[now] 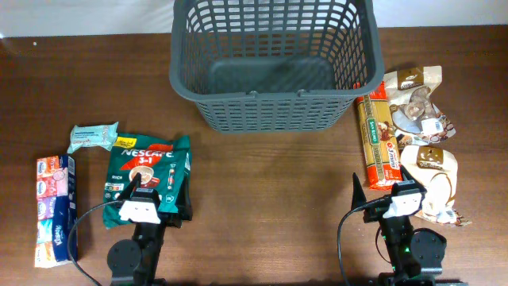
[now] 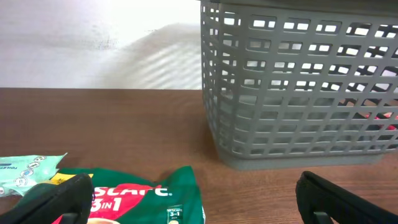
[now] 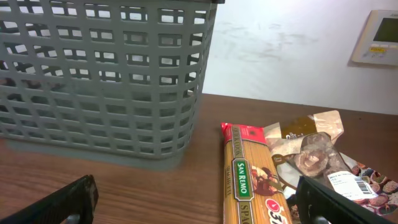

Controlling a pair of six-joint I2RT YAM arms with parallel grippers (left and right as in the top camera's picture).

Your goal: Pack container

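The dark grey slotted basket (image 1: pixel 274 63) stands at the back middle of the table, empty; it also shows in the left wrist view (image 2: pixel 298 87) and the right wrist view (image 3: pixel 106 81). My left gripper (image 1: pixel 159 202) is open and empty, low over the near end of a green Nescafe 3in1 bag (image 1: pixel 148 176), which shows in the left wrist view (image 2: pixel 146 199). My right gripper (image 1: pixel 379 197) is open and empty beside the near end of a San Remo spaghetti packet (image 1: pixel 378 141), also in the right wrist view (image 3: pixel 252 180).
A pale green packet (image 1: pixel 92 137) and a tissue multipack (image 1: pixel 54 208) lie at the left. Several brown and cream snack bags (image 1: pixel 421 111) lie at the right beyond the spaghetti. A white wall rises behind the table.
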